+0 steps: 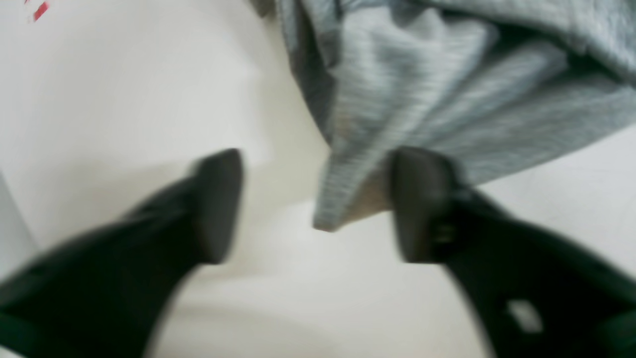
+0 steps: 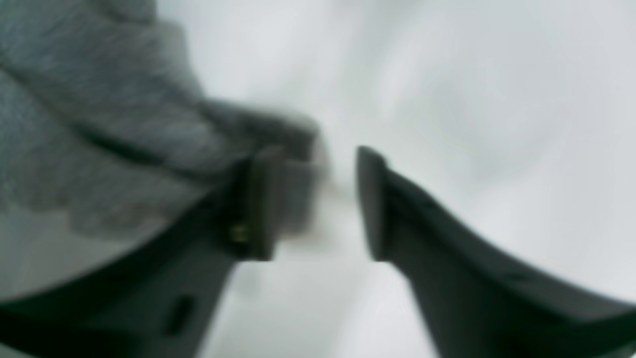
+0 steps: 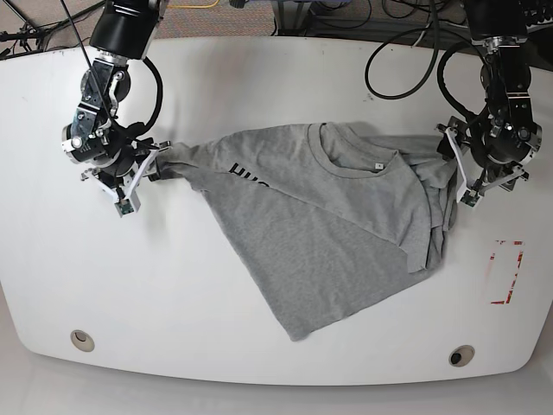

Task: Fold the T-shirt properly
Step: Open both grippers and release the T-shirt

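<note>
1. A broad approach is left along the near edge of the white table (image 3: 112, 294), on the base view's lower left, where bare surface runs up to the T-shirt (image 3: 302, 233).
2. Another lane is offered at the lower right, between the cloth and the red marking (image 3: 507, 272); only flat tabletop is seen there.
3. The middle is blocked at surface level by the spread cloth, with bunched folds raised toward the right.
4. The upper left corner is occupied by the right gripper (image 3: 143, 164), and the upper right by the left gripper (image 3: 462, 160); a wide gap is kept between them.
5. The space above the collar is crossed partly by a looping black cable (image 3: 402, 93).
</note>
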Controlling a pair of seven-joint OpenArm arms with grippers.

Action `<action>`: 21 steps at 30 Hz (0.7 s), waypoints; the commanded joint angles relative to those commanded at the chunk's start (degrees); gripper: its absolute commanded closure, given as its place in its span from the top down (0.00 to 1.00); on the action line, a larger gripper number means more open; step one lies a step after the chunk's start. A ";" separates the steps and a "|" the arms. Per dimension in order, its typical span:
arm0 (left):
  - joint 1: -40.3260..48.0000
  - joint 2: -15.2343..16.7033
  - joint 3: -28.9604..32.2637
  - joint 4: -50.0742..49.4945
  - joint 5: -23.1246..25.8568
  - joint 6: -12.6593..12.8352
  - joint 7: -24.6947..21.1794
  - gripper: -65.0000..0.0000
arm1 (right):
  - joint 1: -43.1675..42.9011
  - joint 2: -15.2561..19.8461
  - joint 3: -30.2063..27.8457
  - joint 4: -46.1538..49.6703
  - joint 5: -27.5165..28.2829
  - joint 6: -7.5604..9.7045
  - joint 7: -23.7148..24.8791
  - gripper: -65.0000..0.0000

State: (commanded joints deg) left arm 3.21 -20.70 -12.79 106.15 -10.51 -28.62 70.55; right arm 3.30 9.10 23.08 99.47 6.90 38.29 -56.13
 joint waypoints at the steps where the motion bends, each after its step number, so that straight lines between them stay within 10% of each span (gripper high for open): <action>1: -0.26 0.00 -0.09 0.09 -0.09 0.00 0.00 0.79 | -0.09 -0.09 0.00 2.55 0.00 0.00 -0.09 0.78; 5: -3.25 0.00 -0.53 2.20 -0.09 0.00 0.00 0.79 | -0.44 -0.35 -0.44 8.79 0.18 0.18 -0.26 0.92; 21: -19.78 5.19 -10.20 7.82 -0.18 0.00 6.51 0.79 | -9.67 -5.45 -12.75 13.98 6.42 1.71 1.67 0.72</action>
State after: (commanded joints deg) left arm -16.57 -15.52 -22.99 113.98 -10.68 -28.62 77.05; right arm -6.37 3.65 10.33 113.45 13.32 40.00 -54.46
